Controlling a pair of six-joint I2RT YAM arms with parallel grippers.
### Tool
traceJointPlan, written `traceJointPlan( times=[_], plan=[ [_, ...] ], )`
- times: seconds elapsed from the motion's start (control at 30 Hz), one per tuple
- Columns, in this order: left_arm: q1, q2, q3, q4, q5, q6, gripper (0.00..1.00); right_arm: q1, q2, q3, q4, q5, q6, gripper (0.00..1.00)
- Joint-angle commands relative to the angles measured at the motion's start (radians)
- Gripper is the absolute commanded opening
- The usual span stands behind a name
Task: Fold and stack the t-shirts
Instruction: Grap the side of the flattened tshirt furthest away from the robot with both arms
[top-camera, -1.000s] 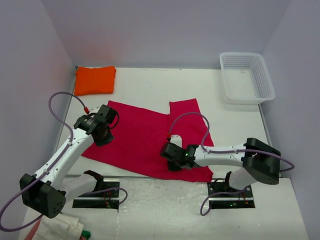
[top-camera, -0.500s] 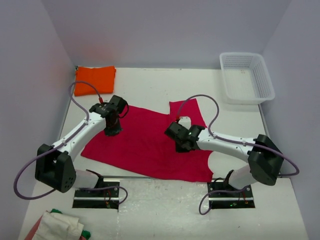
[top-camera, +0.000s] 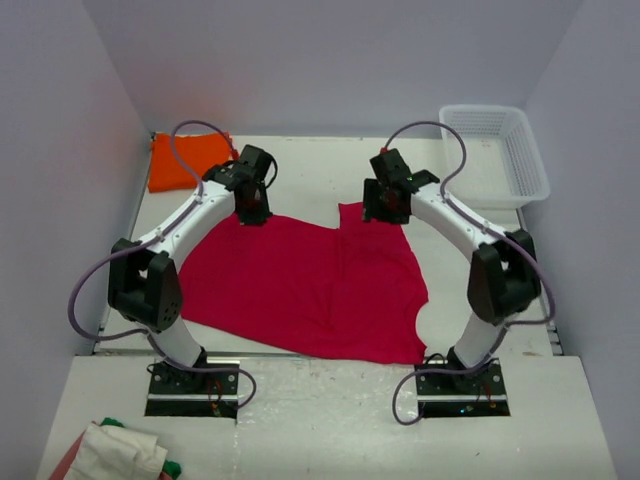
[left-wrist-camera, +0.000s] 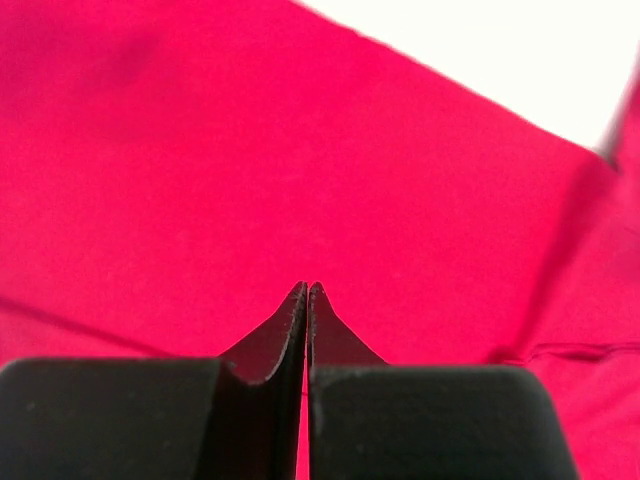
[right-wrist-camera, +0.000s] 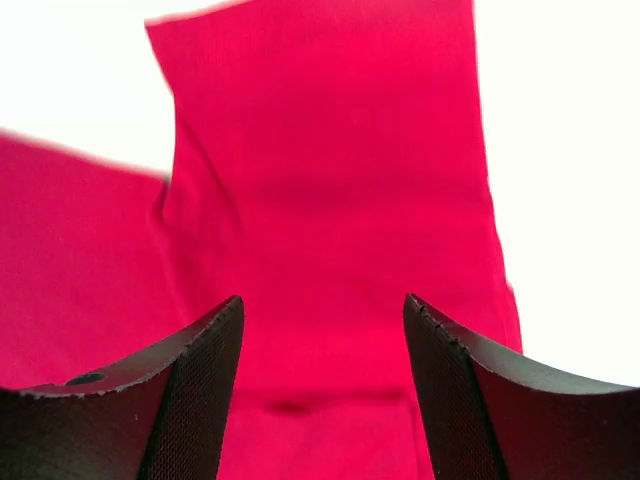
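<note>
White table (top-camera: 310, 160) under crimson t-shirt (top-camera: 300, 285); left tool (left-wrist-camera: 306, 292) clenched above it, right tool (right-wrist-camera: 322, 308) released.

Plain crimson-red t-shirt (top-camera: 300, 290), plain bright orange t-shirt (top-camera: 170, 170); white mesh basket (top-camera: 495, 197), white table (top-camera: 310, 175)

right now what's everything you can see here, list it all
red t-shirt: one, crimson, folded in half lengthwise, mid-table
orange t-shirt: one, bright orange, folded, far left corner
basket: one, white, far right corner
cloth bundle: one, white, near left edge
table: one, white, under everything
left gripper: one, black, shut, at the red t-shirt's far left edge
right gripper: one, black, open, over its far right part
</note>
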Motion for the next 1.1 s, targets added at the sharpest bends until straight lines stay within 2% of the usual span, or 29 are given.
traceJointPlan(
  times=[0.0, 0.07, 0.13, 0.2, 0.23, 0.3, 0.33, 0.4, 0.53, 0.57, 0.73, 1.07],
  plan=[
    [-0.004, 0.058, 0.066, 0.097, 0.19, 0.119, 0.0, -0.048, 0.15, 0.111, -0.014, -0.092, -0.108, 0.66],
    [-0.006, 0.118, 0.09, 0.133, 0.337, 0.161, 0.0, -0.08, 0.218, 0.157, -0.009, -0.118, -0.119, 0.68],
    [-0.006, 0.167, 0.148, 0.164, 0.416, 0.207, 0.01, -0.095, 0.236, 0.172, -0.006, -0.133, -0.125, 0.69],
    [-0.007, 0.239, 0.212, 0.19, 0.502, 0.228, 0.05, -0.106, 0.212, 0.154, 0.011, -0.144, -0.125, 0.75],
    [-0.009, 0.254, 0.228, 0.207, 0.511, 0.23, 0.13, -0.108, 0.194, 0.125, 0.029, -0.149, -0.125, 0.8],
    [-0.013, 0.284, 0.247, 0.292, 0.526, 0.231, 0.25, -0.108, 0.128, 0.096, 0.04, -0.15, -0.121, 0.83],
    [-0.013, 0.299, 0.251, 0.318, 0.529, 0.225, 0.35, -0.108, 0.106, 0.067, 0.042, -0.159, -0.122, 0.84],
    [-0.013, 0.328, 0.28, 0.391, 0.551, 0.205, 0.42, -0.108, 0.048, 0.027, 0.036, -0.155, -0.121, 0.84],
    [-0.016, 0.521, 0.427, 0.412, 0.713, 0.17, 0.52, -0.109, -0.061, -0.061, 0.037, -0.134, -0.118, 0.85],
    [-0.017, 0.552, 0.478, 0.428, 0.741, 0.153, 0.53, -0.109, -0.101, -0.076, 0.04, -0.14, -0.116, 0.85],
    [-0.038, 0.687, 0.546, 0.501, 0.805, 0.115, 0.56, -0.119, -0.17, -0.162, 0.052, -0.15, -0.113, 0.85],
    [-0.069, 0.774, 0.578, 0.553, 0.79, 0.109, 0.57, -0.165, -0.224, -0.219, 0.066, -0.169, -0.118, 0.85]
  ],
)
